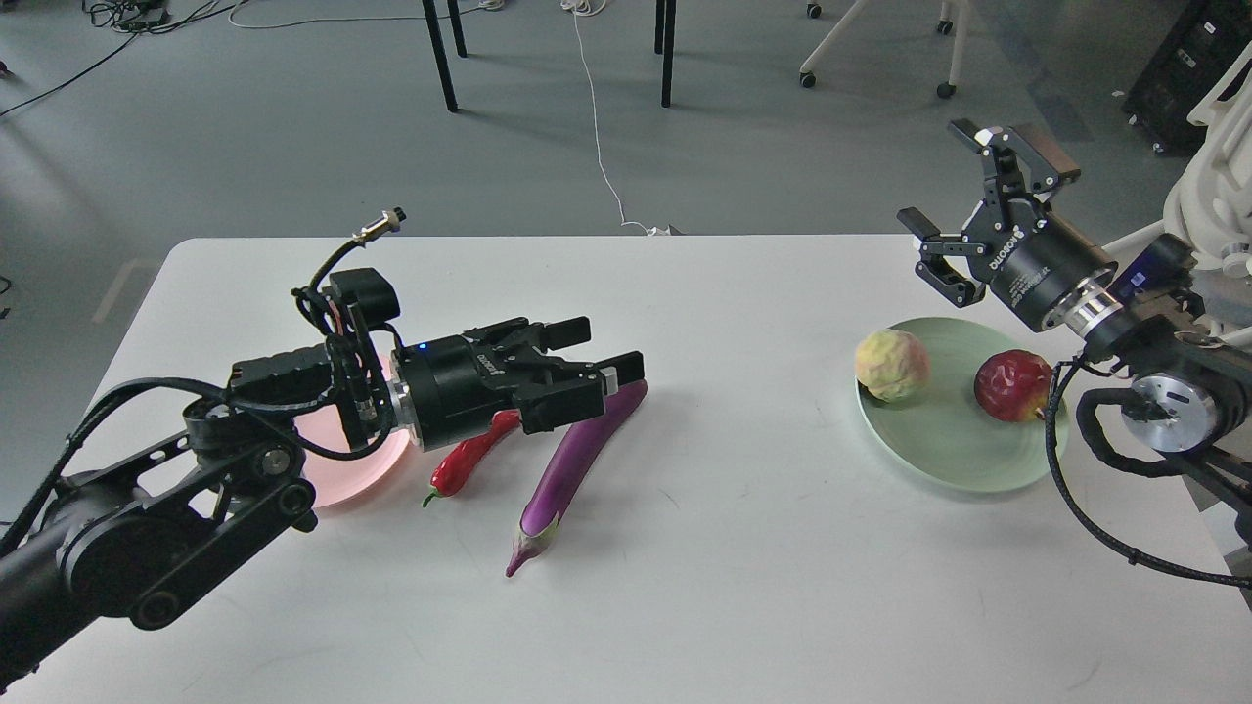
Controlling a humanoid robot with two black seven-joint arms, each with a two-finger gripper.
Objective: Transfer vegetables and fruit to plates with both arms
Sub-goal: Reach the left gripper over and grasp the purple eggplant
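Nearest the camera, at left of centre, my left gripper (599, 354) has its fingers apart and holds nothing; they point right, poised over the far end of the eggplant (572, 460), which lies on the table (724, 548) with its pale tip toward me. Just left of it lies the chili (471, 460), also on the table, beside the pink plate (344, 481) that my arm largely hides. At upper right my right gripper (954, 210) is spread wide and empty, raised above the green plate (944, 440), where the yellow-green fruit (892, 365) and pomegranate (1013, 385) already sit. I judge the fruit done and the vegetables pending: next, lower onto the eggplant, close, and carry it left to the pink plate.
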